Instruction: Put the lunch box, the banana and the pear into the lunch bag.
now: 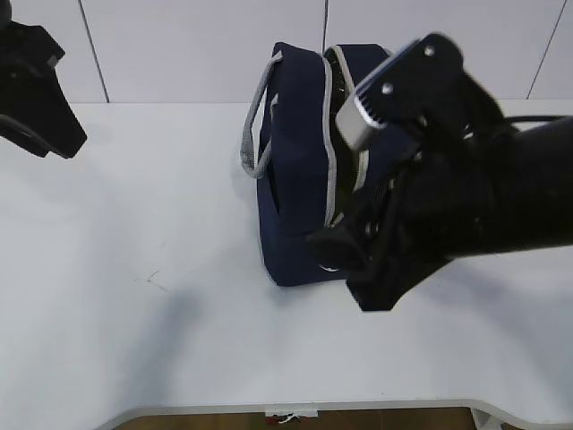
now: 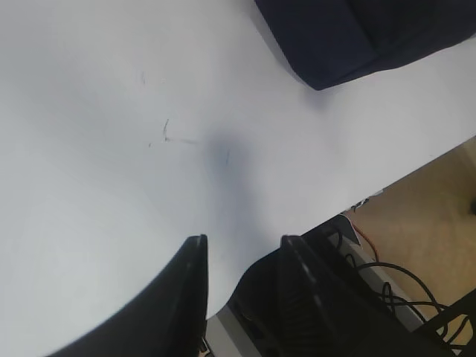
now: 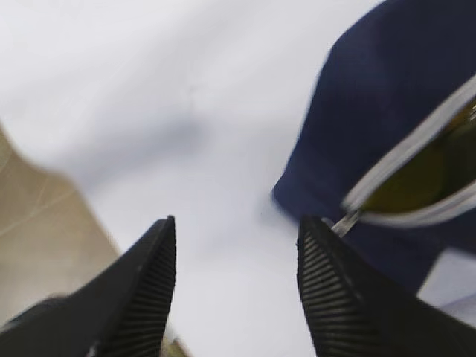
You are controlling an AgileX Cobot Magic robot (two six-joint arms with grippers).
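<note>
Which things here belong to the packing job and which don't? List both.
Belongs to the job:
- lunch bag, navy, standing on the table, zipper open
- lunch box, banana, pear: none in view

Not part of it:
- white table
- cables below the table edge

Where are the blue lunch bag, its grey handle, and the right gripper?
lunch bag [image 1: 295, 206]: exterior view, navy side panel.
grey handle [image 1: 252, 134]: exterior view, webbing loop on the bag's left.
right gripper [image 3: 236, 286]: right wrist view, gap between fingertips.
</note>
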